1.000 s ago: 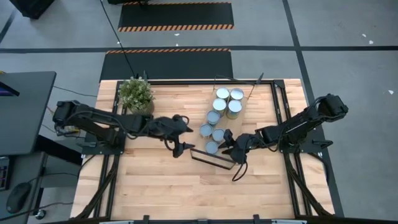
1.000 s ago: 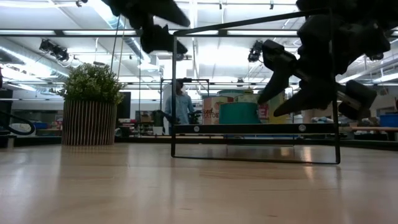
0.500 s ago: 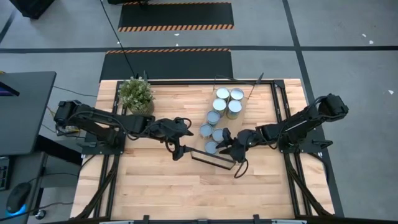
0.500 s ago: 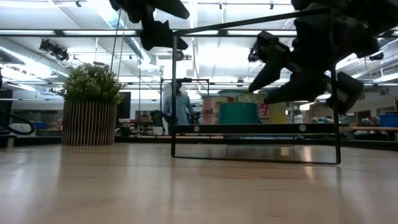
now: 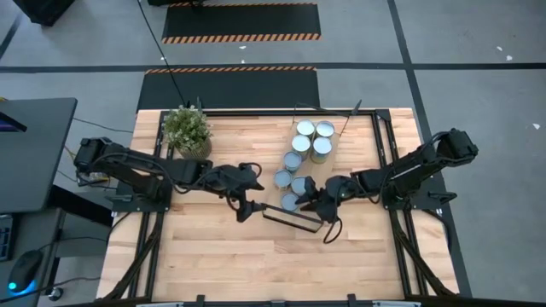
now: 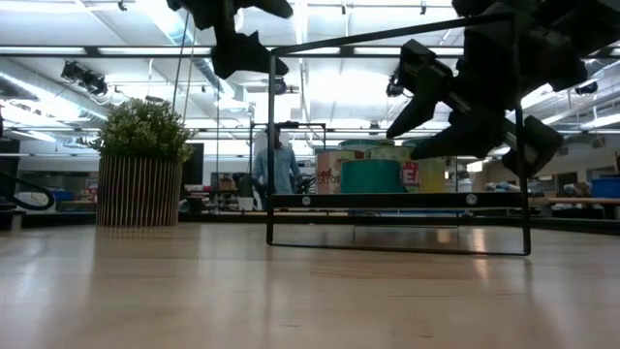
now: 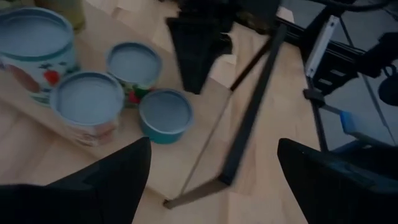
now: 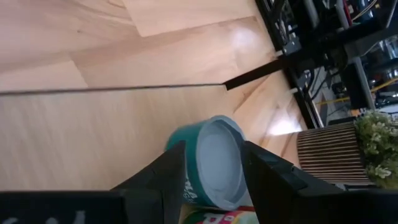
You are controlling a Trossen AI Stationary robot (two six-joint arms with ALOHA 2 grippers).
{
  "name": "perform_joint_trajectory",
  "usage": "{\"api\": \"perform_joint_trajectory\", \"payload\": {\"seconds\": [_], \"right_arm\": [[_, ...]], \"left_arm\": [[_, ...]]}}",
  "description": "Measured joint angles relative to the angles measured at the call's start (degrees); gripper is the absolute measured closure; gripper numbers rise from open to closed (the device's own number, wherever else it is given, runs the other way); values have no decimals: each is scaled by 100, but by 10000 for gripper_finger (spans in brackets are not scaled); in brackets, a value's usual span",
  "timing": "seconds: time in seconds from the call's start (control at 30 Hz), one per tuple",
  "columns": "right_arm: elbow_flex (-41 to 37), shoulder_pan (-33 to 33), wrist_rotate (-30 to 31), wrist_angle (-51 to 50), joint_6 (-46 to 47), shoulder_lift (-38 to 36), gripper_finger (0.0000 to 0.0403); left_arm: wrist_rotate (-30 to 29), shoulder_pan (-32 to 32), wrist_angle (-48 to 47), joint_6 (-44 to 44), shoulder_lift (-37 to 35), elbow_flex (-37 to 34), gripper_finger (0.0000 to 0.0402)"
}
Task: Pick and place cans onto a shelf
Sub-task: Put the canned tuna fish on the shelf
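Several cans [image 5: 300, 158] with pale tops stand in a cluster at the table's far middle. The nearest one is teal [image 5: 290, 201] [image 8: 214, 168] [image 7: 165, 115]. The cans stand on the shelf [image 5: 290, 217], its board [image 6: 397, 201] low inside the tall black wire frame [image 7: 249, 112]. My left gripper [image 5: 245, 207] [image 7: 212, 144] hangs open above the shelf's left end, with the frame's corner showing between its fingers. My right gripper [image 5: 309, 201] [image 8: 212, 146] hovers open above and beside the teal can, at the shelf's right part, with nothing between its fingers.
A potted plant [image 5: 186, 130] stands at the table's far left. The table's near half [image 5: 273, 264] is bare wood. A dark desk [image 5: 34, 153] lies off the left edge. A person [image 6: 281, 165] stands far back in the room.
Both grippers have rolled a little about their wrists while staying over the shelf's two ends. In the low view the right gripper's fingers have tipped. The shelf and the cans have not moved.
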Motion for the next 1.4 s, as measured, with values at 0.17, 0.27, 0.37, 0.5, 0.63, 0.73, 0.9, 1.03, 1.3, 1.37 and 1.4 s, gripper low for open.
{"api": "perform_joint_trajectory", "payload": {"seconds": [0.17,0.27,0.37,0.5,0.63,0.73,0.9,1.03,1.3,1.37,1.4], "right_arm": [[1,-109,-71,62,-171,36,241],[41,-124,-90,-28,-88,174,243],[185,-94,54,2,-30,424,250],[382,-173,183,5,-154,734,262],[459,-217,182,-4,-175,848,269],[459,-208,205,-24,-104,777,270],[459,-93,307,-13,-32,684,270],[459,-55,465,-57,-46,574,270],[459,5,470,-385,16,307,270],[457,43,566,-472,16,194,270],[457,57,631,-507,16,129,270]], "left_arm": [[3,-158,1,4,0,0,47],[-3,-211,0,0,0,0,47],[-5,-215,-9,2,0,0,47],[-29,-206,2,2,0,0,47],[-44,-212,-10,-4,0,0,47],[-44,-247,-59,3,0,0,47],[-44,-250,-164,162,0,0,47],[-66,-247,-185,224,0,0,47],[-66,-249,-175,16,0,0,47],[-68,-249,-170,-30,0,0,47],[-68,-249,-172,-31,0,0,47]]}}
